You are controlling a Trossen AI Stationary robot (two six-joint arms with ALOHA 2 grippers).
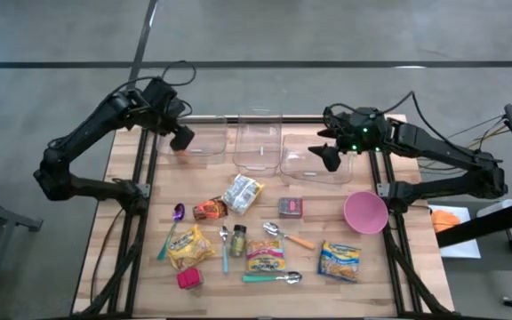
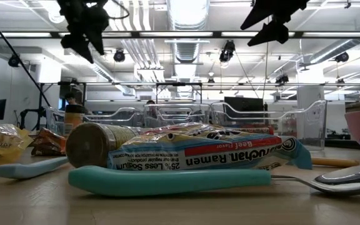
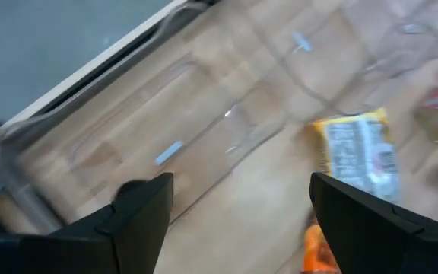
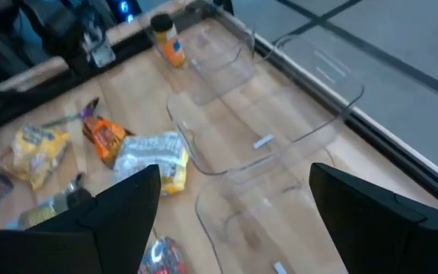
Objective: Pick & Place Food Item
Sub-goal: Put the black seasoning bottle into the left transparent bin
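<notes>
Several food items lie flat on the wooden table: a white-and-yellow packet [image 1: 243,192] [image 3: 360,148] [image 4: 154,156], an orange-brown packet [image 1: 210,209], a yellow bag [image 1: 189,246], two ramen packets [image 1: 265,255] [image 1: 340,260] and a dark red box [image 1: 291,207]. My left gripper [image 1: 182,138] [image 3: 242,221] hangs open above the left clear bin [image 1: 204,138], with nothing between its fingers. My right gripper [image 1: 327,156] [image 4: 238,221] hangs open above the right clear bin [image 1: 314,162], also with nothing between its fingers. Both grippers are high above the table in the low view [image 2: 83,31] [image 2: 270,22].
Three clear bins stand in a row along the far edge, the middle one [image 1: 258,142] between the grippers. An orange jar [image 4: 169,42] stands in the left bin. A pink bowl [image 1: 365,212], a spice jar [image 1: 238,240] and several spoons [image 1: 269,277] lie among the food.
</notes>
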